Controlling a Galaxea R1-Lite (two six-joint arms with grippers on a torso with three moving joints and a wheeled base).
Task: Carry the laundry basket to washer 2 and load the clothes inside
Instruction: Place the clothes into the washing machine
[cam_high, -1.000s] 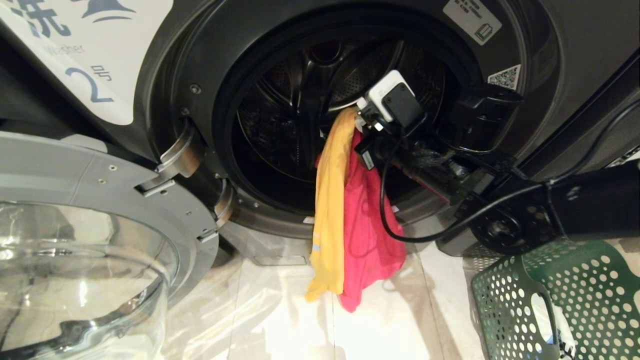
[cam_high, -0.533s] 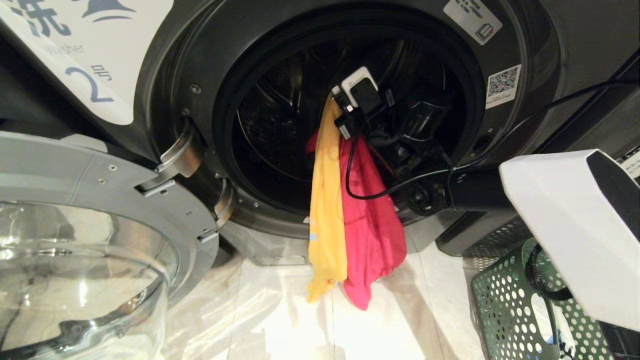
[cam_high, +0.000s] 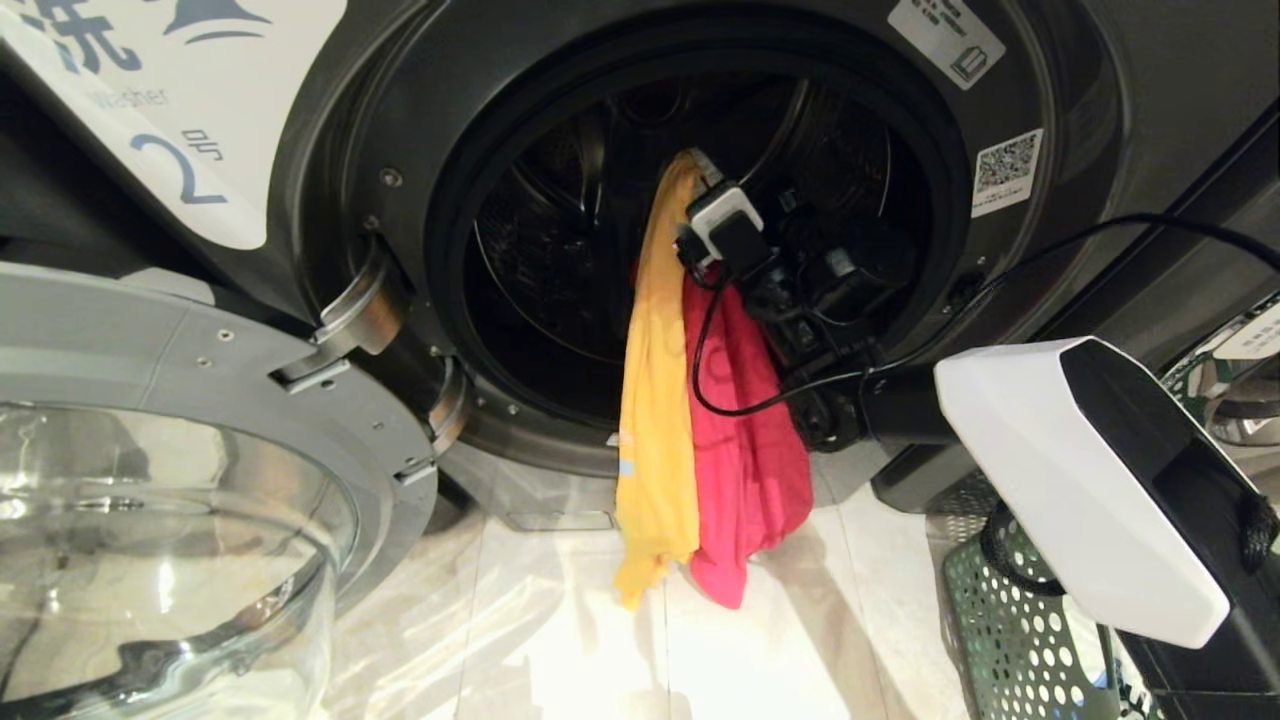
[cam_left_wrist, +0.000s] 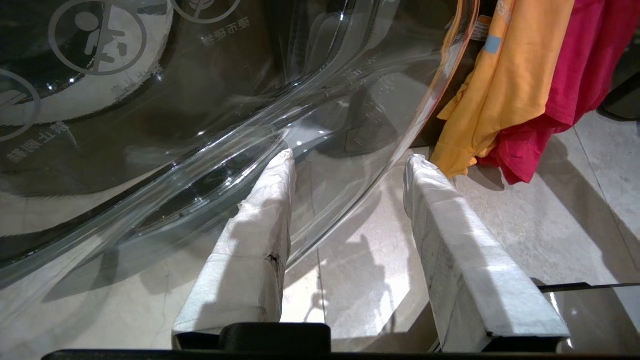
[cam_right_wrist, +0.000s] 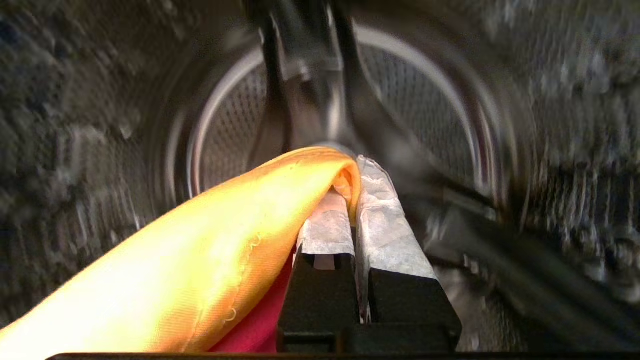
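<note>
Clothes (cam_high: 690, 400): yellow and red garments, pinched in your right pincer (cam_high: 700, 170) inside washer 2 (cam_high: 400, 120), tails hanging over the door rim toward the floor. Loading step, by my reading; next, reach deeper, release. Left pincer (cam_left_wrist: 350, 160): spread, idle beside the open glass door (cam_left_wrist: 200, 125).

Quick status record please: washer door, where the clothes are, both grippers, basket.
washer 2: door swung open, on the left
clothes: yellow and pink garments hanging from the drum mouth down toward the floor, only partly inside
right gripper: inside the drum opening, jaws shut on the clothes
left gripper: jaws open, empty, by the door glass
basket: on the floor at lower right, partly hidden by the right arm
</note>
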